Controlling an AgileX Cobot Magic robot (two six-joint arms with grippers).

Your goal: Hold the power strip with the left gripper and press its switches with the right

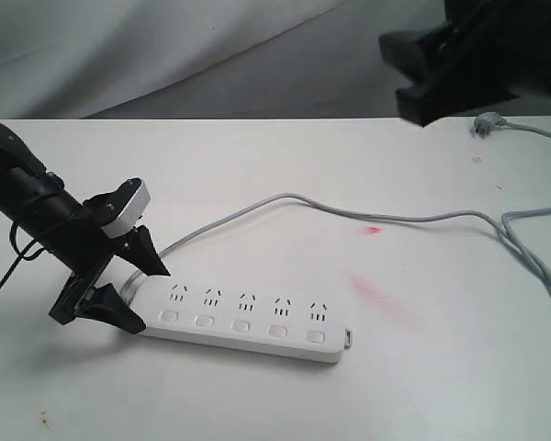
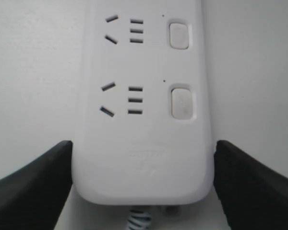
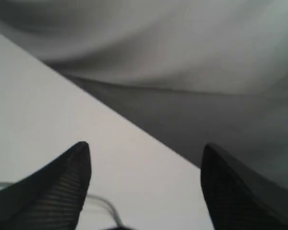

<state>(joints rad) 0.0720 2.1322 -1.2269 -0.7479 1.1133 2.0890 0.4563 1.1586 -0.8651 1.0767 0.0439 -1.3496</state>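
Observation:
The white power strip (image 1: 257,342) lies flat on the table, its row of switches (image 1: 241,325) along the near side. My left gripper (image 1: 150,299) is at the strip's cable end, one black finger pressed against each long side. In the left wrist view the strip (image 2: 144,143) fills the gap between the fingers (image 2: 33,187), and two switches (image 2: 182,101) show beyond. My right gripper (image 1: 399,72) hangs high over the table's far right edge, far from the strip. Its fingers (image 3: 62,187) stand apart with nothing between them.
The grey cable (image 1: 285,197) runs from the strip's left end in an arc to the right edge, where it loops, and its plug (image 1: 487,122) lies at the far right. Two red smears (image 1: 376,296) mark the tabletop right of the strip. Grey cloth hangs behind.

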